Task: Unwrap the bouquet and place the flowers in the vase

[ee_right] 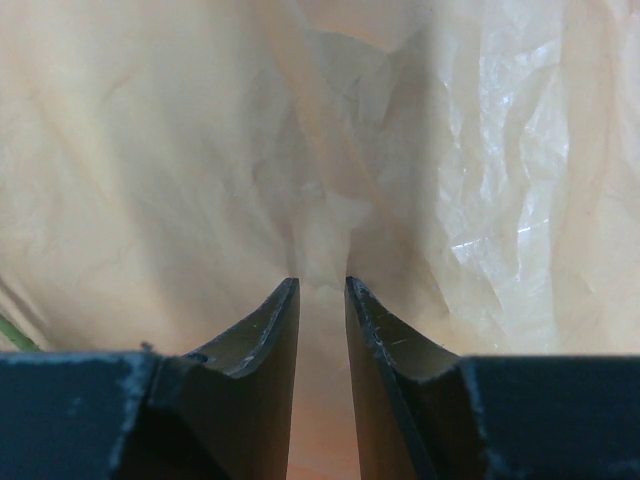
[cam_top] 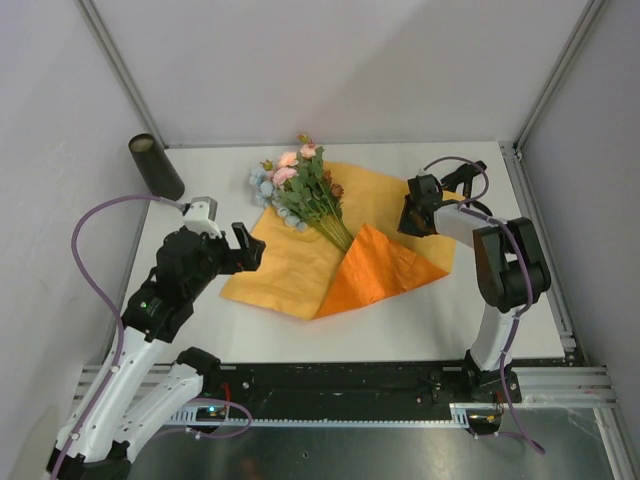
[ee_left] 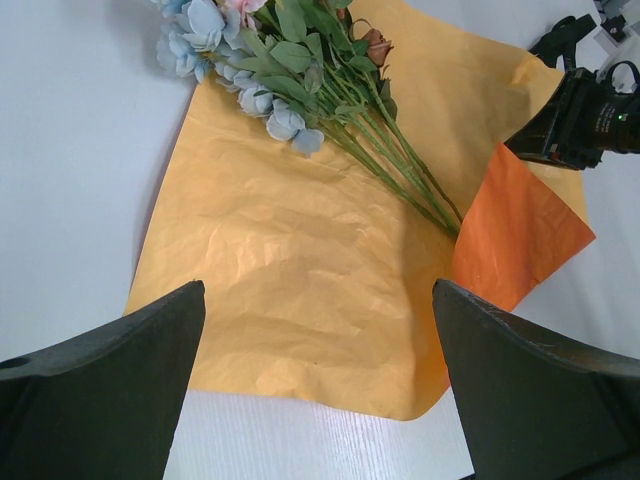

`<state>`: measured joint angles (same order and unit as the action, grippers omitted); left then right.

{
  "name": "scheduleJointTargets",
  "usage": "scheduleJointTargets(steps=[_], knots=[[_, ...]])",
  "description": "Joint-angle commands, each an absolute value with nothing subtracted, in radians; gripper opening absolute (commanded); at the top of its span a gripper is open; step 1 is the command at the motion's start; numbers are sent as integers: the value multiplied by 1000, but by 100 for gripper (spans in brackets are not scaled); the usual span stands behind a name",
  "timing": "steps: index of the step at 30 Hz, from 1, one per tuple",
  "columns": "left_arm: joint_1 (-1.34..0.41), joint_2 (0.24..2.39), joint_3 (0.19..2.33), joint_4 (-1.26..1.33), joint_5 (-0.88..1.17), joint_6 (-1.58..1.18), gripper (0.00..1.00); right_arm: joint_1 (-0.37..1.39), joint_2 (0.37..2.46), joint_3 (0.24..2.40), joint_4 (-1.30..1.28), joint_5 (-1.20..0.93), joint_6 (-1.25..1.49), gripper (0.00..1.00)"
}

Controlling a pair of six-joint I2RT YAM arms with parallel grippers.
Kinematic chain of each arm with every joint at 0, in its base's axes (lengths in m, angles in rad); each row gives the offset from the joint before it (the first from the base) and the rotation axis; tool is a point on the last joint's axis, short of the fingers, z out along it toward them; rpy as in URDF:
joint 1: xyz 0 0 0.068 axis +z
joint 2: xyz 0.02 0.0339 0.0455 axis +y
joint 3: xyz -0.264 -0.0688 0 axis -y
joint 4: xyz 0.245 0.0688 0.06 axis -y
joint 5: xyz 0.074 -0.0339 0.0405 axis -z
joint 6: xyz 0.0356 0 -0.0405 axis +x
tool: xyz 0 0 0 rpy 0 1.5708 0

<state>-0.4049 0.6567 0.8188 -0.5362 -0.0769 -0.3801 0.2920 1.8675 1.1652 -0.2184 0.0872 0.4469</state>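
Note:
The bouquet lies opened out: its orange wrapping paper (cam_top: pixel 290 265) (ee_left: pixel 290 260) is spread flat on the white table, with one corner flap (cam_top: pixel 385 265) folded over the stem ends. The flowers (cam_top: pixel 305 190) (ee_left: pixel 300 90) lie on it, blooms toward the back. The dark vase (cam_top: pixel 156 166) stands at the far left corner. My left gripper (cam_top: pixel 228 238) (ee_left: pixel 318 290) hangs open over the paper's left part with nothing between its fingers. My right gripper (cam_top: pixel 412 215) (ee_right: pixel 322 282) is at the paper's right edge, jaws slightly open just above the paper (ee_right: pixel 330 215), holding nothing.
Grey walls close the table on the left, back and right, with a metal rail (cam_top: pixel 540 250) along the right edge. A black base bar (cam_top: pixel 340 385) crosses the near edge. A purple cable (cam_top: pixel 95 260) loops off the left arm.

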Motion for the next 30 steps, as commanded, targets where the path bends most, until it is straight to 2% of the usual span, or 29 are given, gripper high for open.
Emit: scheduleJointTargets(steps=[1, 8, 13, 19, 26, 30], knots=[[-397, 655, 819, -526, -95, -352, 100, 277, 1896, 1166, -226, 51, 473, 32], [-396, 653, 817, -525, -97, -353, 100, 275, 1814, 1166, -214, -38, 415, 33], [-395, 654, 818, -526, -98, -352, 100, 278, 1757, 1167, -193, -310, 331, 33], [-395, 652, 816, -526, -97, -354, 100, 301, 1737, 1167, -237, -522, 274, 32], [-394, 656, 812, -525, -91, -356, 100, 328, 1666, 1164, -356, -620, 213, 32], [-395, 658, 807, -525, -86, -365, 100, 342, 1545, 1123, -421, -593, 201, 33]])
